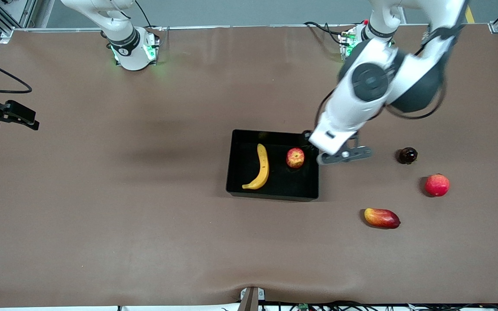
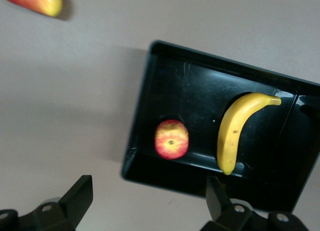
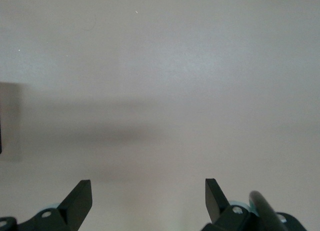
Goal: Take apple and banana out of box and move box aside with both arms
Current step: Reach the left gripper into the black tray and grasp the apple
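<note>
The black tray lies mid-table. The banana and the red apple lie inside it, apart from each other. My left gripper hangs over the tray's corner at the left arm's end, mostly hidden under its own wrist. In the left wrist view it is open and empty, above the table just outside the tray wall, with the apple and banana in the tray. My right gripper waits at the right arm's end of the table; it is open over bare table.
A red-yellow mango, a pinkish-red round fruit and a small dark round fruit lie on the table toward the left arm's end from the tray. The mango also shows in the left wrist view.
</note>
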Controlling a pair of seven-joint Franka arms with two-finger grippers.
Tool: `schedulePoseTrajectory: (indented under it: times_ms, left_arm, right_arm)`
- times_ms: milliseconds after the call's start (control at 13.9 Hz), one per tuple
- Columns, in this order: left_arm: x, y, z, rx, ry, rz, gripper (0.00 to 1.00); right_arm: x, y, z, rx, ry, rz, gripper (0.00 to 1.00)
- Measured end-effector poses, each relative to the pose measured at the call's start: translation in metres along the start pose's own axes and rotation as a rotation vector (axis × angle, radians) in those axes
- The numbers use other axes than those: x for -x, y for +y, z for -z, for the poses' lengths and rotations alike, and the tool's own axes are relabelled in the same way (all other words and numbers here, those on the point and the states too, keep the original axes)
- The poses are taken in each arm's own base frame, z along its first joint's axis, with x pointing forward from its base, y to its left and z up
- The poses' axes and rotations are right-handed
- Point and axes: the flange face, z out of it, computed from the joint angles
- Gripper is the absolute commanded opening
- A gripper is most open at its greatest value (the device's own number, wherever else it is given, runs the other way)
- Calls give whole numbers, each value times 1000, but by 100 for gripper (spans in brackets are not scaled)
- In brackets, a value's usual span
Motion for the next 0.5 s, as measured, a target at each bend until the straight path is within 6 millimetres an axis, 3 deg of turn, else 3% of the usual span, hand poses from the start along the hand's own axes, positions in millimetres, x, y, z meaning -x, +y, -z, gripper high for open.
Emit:
schedulePoseTrajectory:
  times_ms: [288,505]
  left_arm:
    - [10,45,-95,-43,13,102,100]
    - [14,49,-158,-101,5,123,100]
  right_arm:
    - [-1,0,-2,0,-4,0,100]
    - [-1,0,-3,0,-4,-1,100]
